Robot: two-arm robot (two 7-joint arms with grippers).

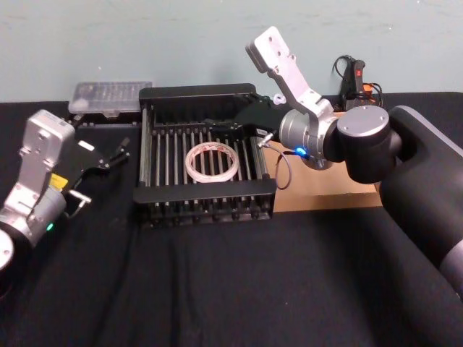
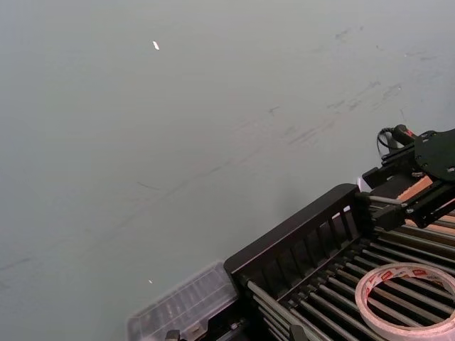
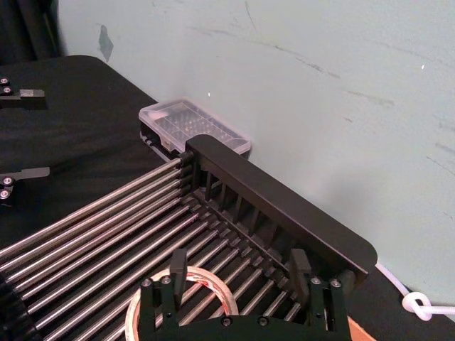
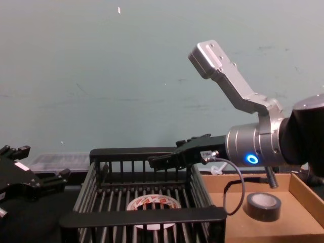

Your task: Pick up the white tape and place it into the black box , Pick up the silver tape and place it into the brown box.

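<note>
White tape with unreadable red print lies in the black box; right hand spread wide, empty, above it.

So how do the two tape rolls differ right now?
The white tape is a wide, thin ring with red printed marks; the silver tape is a smaller, thicker, dull grey roll. The white tape lies on the ribbed floor of the black box; the silver tape sits in the brown box. Both lie flat, and no pincer touches either.
</note>
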